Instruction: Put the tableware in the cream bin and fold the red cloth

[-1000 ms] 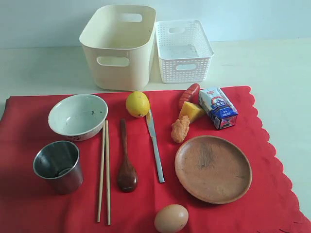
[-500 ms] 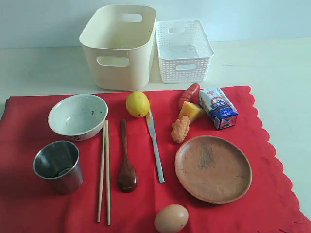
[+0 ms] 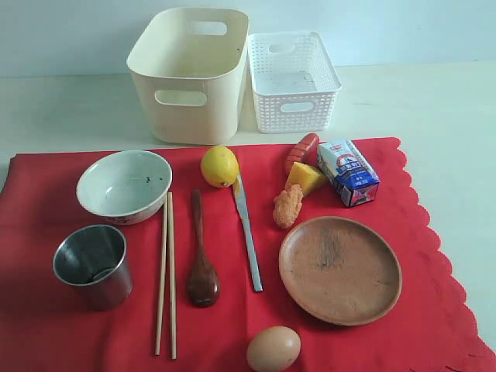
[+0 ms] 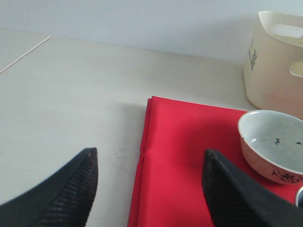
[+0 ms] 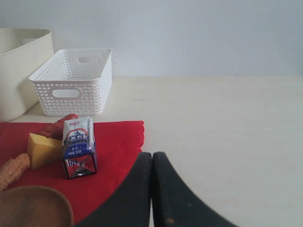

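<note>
The red cloth (image 3: 46,333) lies spread on the table. On it rest the pale bowl (image 3: 124,186), steel cup (image 3: 91,265), chopsticks (image 3: 166,275), dark spoon (image 3: 201,271), knife (image 3: 247,232) and brown plate (image 3: 339,269). The cream bin (image 3: 190,74) stands behind the cloth. No gripper shows in the exterior view. My left gripper (image 4: 149,165) is open above the cloth's (image 4: 189,156) edge, short of the bowl (image 4: 272,144), with nothing between its fingers. My right gripper (image 5: 152,158) is shut and empty, above the cloth's (image 5: 116,151) other edge.
A white lattice basket (image 3: 292,80) stands beside the cream bin. On the cloth also lie a lemon (image 3: 219,166), an egg (image 3: 273,349), a milk carton (image 3: 348,172), a sausage (image 3: 301,149), a yellow wedge (image 3: 304,178) and a fried piece (image 3: 287,206). Bare table (image 3: 442,116) extends right.
</note>
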Tool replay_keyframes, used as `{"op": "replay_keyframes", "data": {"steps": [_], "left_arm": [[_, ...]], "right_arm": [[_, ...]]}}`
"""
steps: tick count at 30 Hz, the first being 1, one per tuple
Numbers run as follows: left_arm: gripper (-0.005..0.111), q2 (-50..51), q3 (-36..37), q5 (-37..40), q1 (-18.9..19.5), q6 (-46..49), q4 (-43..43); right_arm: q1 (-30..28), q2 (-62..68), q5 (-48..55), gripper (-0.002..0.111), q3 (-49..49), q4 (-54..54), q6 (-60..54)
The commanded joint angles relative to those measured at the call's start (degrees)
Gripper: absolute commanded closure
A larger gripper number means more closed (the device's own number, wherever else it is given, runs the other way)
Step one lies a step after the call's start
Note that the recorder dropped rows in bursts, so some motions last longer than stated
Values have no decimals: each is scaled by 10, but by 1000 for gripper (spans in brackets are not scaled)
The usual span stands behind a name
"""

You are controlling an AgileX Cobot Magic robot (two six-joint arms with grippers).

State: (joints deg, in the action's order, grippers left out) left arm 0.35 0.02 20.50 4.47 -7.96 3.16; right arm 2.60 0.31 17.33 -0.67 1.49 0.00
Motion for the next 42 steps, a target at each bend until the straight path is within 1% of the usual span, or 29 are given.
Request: {"op": "replay_keyframes", "data": {"steps": [1,22,42], "left_arm": [[45,-3,0,-3,1,3,3],[45,-3,0,-3,1,3,3],[45,-3,0,-3,1,3,3]], "right_arm": [[1,8,-7,108,-31,0,0],[1,193,-7,108,-162,0,0],[1,342,-26,108,-242,0,0]]}}
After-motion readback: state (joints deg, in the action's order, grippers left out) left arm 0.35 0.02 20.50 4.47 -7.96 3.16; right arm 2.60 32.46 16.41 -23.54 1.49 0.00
